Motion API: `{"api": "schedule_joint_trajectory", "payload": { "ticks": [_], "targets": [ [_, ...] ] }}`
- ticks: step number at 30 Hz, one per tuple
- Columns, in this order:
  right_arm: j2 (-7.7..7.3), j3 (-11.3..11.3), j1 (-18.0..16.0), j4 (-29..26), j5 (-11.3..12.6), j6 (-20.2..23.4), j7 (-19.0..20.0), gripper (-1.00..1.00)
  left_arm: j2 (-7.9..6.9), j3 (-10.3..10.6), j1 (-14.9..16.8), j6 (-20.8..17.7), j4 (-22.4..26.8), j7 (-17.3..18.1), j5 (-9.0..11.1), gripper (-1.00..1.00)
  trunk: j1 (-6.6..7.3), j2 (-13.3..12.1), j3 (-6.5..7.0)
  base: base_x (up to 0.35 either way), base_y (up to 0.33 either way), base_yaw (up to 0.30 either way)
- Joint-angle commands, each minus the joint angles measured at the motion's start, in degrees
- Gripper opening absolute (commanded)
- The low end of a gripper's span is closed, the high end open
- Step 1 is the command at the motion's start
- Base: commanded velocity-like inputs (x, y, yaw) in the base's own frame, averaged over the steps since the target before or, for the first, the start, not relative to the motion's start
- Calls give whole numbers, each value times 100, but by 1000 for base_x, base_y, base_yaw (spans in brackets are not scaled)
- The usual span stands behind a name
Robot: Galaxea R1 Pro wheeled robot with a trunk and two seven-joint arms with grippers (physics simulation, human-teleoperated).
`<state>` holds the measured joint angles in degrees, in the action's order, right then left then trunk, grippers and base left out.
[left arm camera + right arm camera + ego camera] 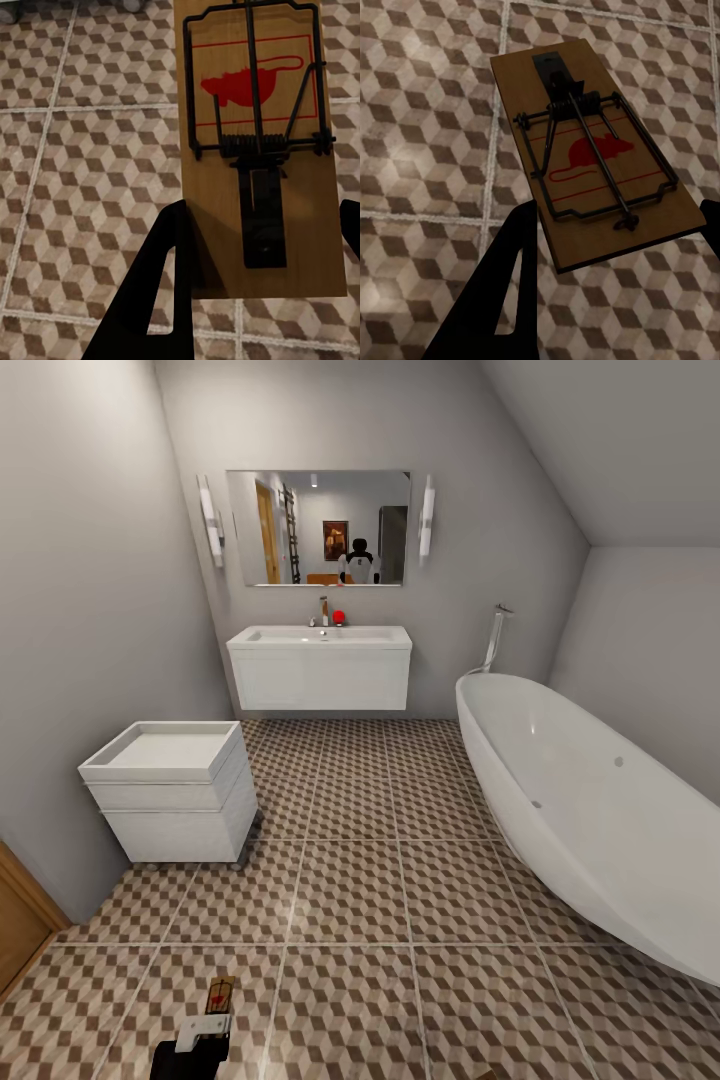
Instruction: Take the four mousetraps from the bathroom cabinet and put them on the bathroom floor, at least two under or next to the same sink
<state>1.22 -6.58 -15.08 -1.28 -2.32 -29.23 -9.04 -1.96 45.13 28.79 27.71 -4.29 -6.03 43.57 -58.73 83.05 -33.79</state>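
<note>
One mousetrap (259, 150) sits clamped between the left gripper (262, 247) fingers, its near end cut off by them; a second mousetrap (596, 161) is pinched in the right gripper (615, 240), both above the bathroom floor (350, 880). Open tiles run ahead to the sink (320, 665), between white drawer unit (175, 790) and bathtub (590, 810).

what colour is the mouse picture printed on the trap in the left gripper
Red, on the flat brown wooden mousetrap; clearest in the left wrist view.
</note>
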Motion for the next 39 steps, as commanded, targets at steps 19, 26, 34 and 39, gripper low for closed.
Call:
{"api": "schedule_joint_trajectory", "payload": {
  "ticks": [19, 26, 34, 39],
  "targets": [
    [1, -45, -4, 5, -14, -4, -54, -100, 3, 31, 4, 16, -10, -47, -33, -100, 0, 3, -5, 0, 0, 0],
    [1, -45, -4, 5, -14, -4, -54, -100, 3, 31, 4, 16, -9, -47, -35, -100, 0, 3, -5, 0, 0, 0],
    [1, -45, -4, 5, -14, -4, -54, -100, 3, 31, 4, 16, -9, -47, -35, -100, 0, 3, -5, 0, 0, 0],
    [1, -45, -4, 5, -14, -4, -54, -100, 3, 31, 4, 16, -8, -47, -34, -100, 0, 3, -5, 0, 0, 0]
  ]
}}
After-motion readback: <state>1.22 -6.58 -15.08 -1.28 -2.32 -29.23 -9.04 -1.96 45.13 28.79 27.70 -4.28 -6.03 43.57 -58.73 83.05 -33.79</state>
